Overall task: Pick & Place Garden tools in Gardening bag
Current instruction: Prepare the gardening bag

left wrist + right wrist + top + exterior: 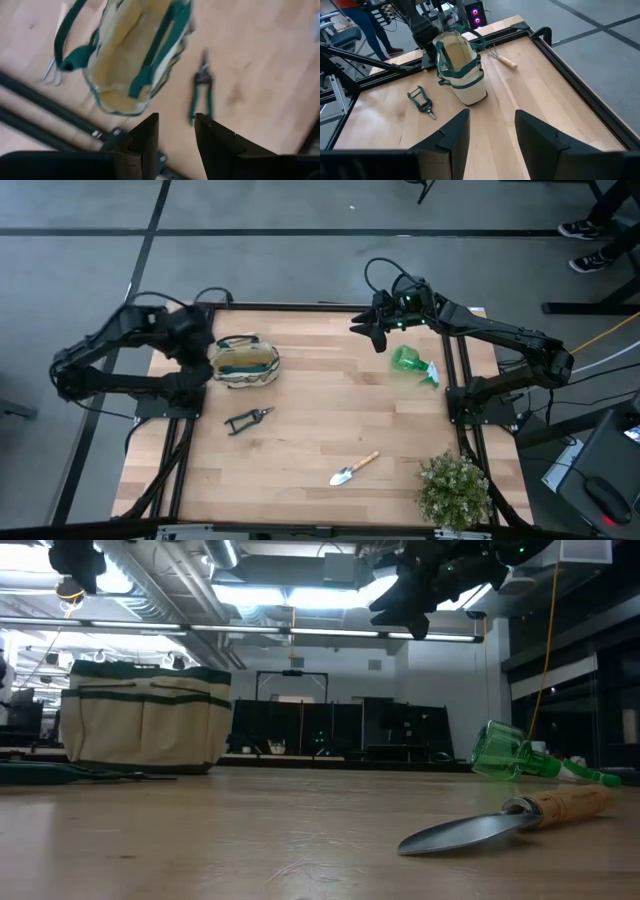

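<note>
The cream gardening bag (245, 362) with green trim stands upright on its base at the table's far left, mouth open. It also shows in the low view (145, 720) and both wrist views (132, 55) (462, 65). The green-handled shears (248, 418) lie flat near it. The trowel (353, 469) lies toward the near edge. The green spray bottle (412, 365) lies on its side at the right. A small wood-handled tool (502, 57) lies beyond the bag. My left gripper (200, 340) is open, raised beside the bag. My right gripper (366, 332) is open, raised above the far edge, left of the bottle.
A bushy potted plant (455, 490) stands at the near right corner. Black frame rails (460, 380) run along the table's left and right sides. People's legs show in the room beyond the table (365, 25). Bare wood lies in the table's middle (330, 400).
</note>
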Action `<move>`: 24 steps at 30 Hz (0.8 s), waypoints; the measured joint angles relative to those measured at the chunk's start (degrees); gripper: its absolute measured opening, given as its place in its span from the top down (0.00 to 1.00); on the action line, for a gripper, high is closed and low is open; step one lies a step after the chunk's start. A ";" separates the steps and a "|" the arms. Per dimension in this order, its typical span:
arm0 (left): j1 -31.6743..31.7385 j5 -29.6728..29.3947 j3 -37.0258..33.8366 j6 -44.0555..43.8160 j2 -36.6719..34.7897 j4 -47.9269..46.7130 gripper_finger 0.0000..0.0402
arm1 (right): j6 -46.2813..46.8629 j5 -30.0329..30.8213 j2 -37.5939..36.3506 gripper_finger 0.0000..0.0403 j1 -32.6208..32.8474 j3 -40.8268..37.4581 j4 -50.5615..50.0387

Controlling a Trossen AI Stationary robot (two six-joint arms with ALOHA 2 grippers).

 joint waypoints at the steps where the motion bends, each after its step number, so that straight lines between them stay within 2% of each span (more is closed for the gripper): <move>1: -0.43 -1.06 -1.29 -0.39 0.48 -0.18 0.69 | 0.00 0.00 0.00 0.60 0.00 0.00 -0.02; 5: -1.49 -4.51 -7.13 -1.31 4.73 -0.18 0.69 | 0.02 0.00 0.00 0.60 0.00 0.00 -0.02; 9: -1.45 -4.57 -11.38 -2.94 9.61 -0.17 0.69 | 0.02 0.00 0.00 0.60 0.02 0.00 -0.02; 16: -1.63 -2.61 -12.90 2.19 13.14 -0.10 0.72 | 0.02 0.07 0.00 0.60 0.04 0.00 -0.02; 24: -1.69 -11.50 -16.14 3.73 13.23 0.12 0.78 | 0.01 0.15 0.00 0.60 0.04 0.00 -0.01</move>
